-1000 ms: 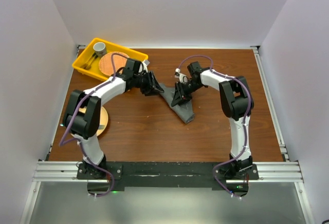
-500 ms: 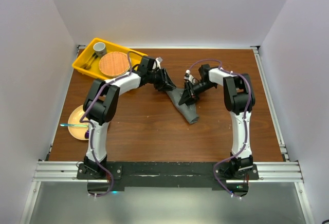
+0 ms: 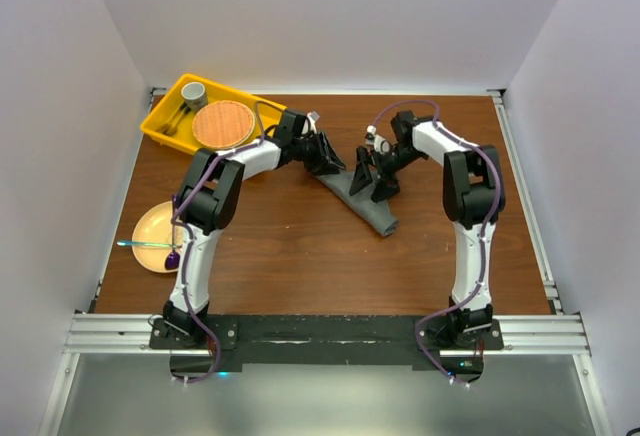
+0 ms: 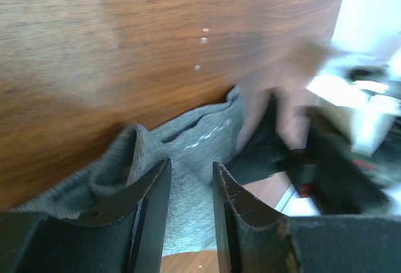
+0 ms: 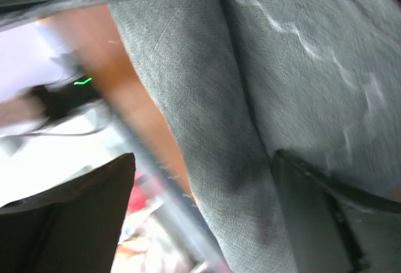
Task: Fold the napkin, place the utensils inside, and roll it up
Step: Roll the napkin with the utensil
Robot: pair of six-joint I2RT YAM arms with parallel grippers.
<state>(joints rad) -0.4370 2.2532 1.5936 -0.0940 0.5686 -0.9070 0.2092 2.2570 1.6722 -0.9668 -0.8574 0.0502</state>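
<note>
Left arm: stretched far across the table, my left gripper (image 3: 327, 158) low at the far-left end of the napkin (image 3: 372, 210).
Left jaws: narrow gap; I cannot tell if they grip.
Right gripper (image 3: 372, 183): spread wide over the napkin.
Napkin: bunched strip, mid-table.

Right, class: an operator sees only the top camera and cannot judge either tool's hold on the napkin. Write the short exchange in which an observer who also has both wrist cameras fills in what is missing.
Operator: From above, the left tool sits at the far end of the bunched napkin. Is cloth in it?
Observer: Yes. The left wrist view shows grey cloth filling the narrow gap between its fingers.
Operator: And the right tool?
Observer: Its wrist view shows its fingers wide apart, with the napkin passing between them and not pinched.
</note>
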